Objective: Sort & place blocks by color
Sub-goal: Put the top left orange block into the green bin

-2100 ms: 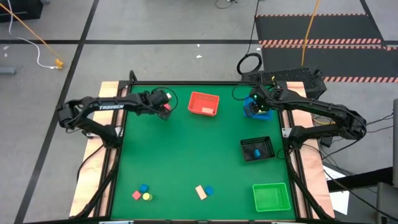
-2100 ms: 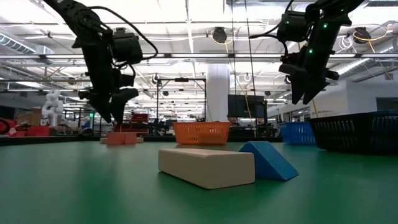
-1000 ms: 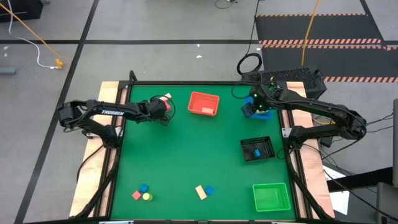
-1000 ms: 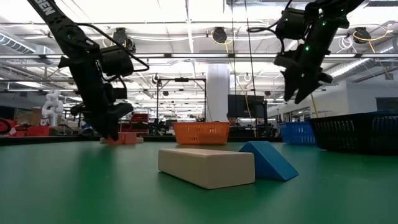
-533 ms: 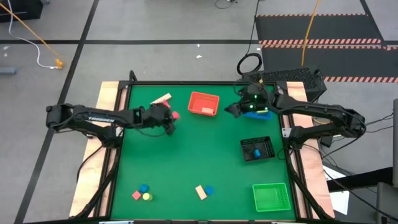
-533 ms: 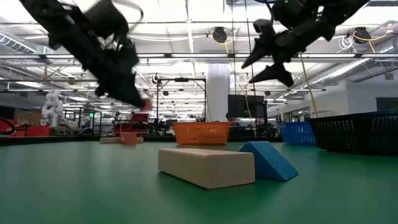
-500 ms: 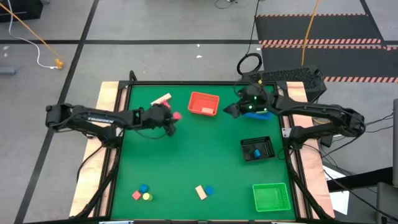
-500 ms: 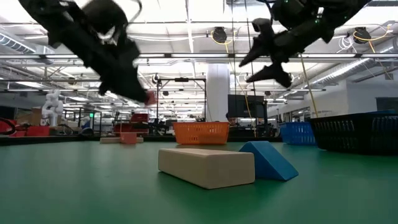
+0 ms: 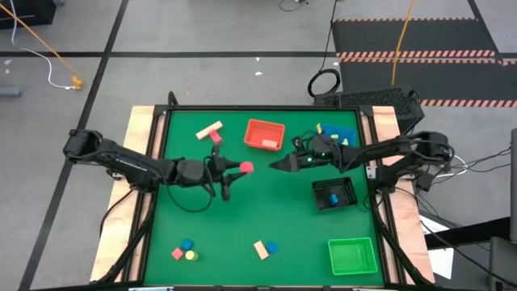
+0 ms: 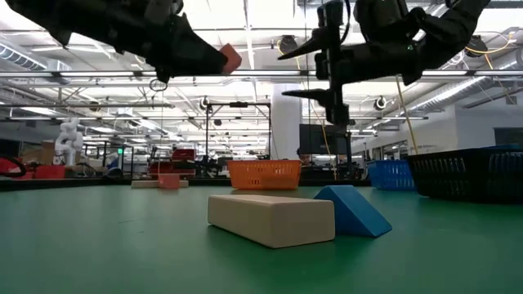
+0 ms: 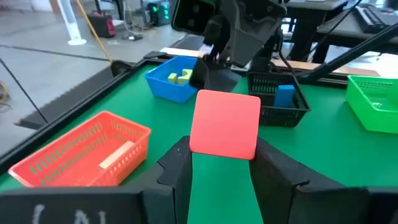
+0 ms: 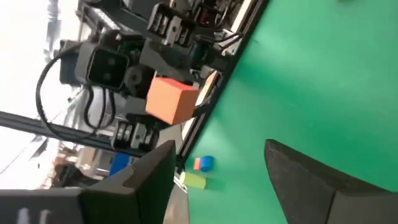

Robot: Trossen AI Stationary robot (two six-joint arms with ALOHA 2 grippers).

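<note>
My left gripper [image 9: 239, 169] is over the table's middle, shut on a red cube [image 9: 245, 168], which also shows high up in the low view [image 10: 231, 59]. My right gripper [image 9: 275, 164] is open and level, facing the cube from the table's right across a short gap. In the right wrist view the cube [image 12: 171, 99] shows beyond my right gripper's spread fingers. A pale bar [image 9: 209, 129] and a red block [image 9: 216, 138] lie at the far left. Red, blue and yellow blocks [image 9: 186, 250] and a pale bar with a blue wedge [image 9: 265, 249] lie near the near edge. My left gripper pinches the red cube [image 11: 225, 124] between its two fingers, one on each side face near the cube's lower edge [image 11: 199, 146]. The fingers reach level from the table's left. The cube is lifted clear of the table and stands out past the fingertips.
A red tray [image 9: 264, 135] holding a pale piece stands at the far middle, and a blue tray [image 9: 343, 132] with yellow-green blocks at the far right. A black tray [image 9: 334, 194] with a blue block is on the right, and a green tray [image 9: 352, 255] in the near right corner.
My left gripper has gone down beside the pale bar at the far left, come up with the red cube, and carried it toward the table's middle, tipping level. My right gripper has swung from over the blue tray toward the table's middle and tipped level, pointing at the cube.
</note>
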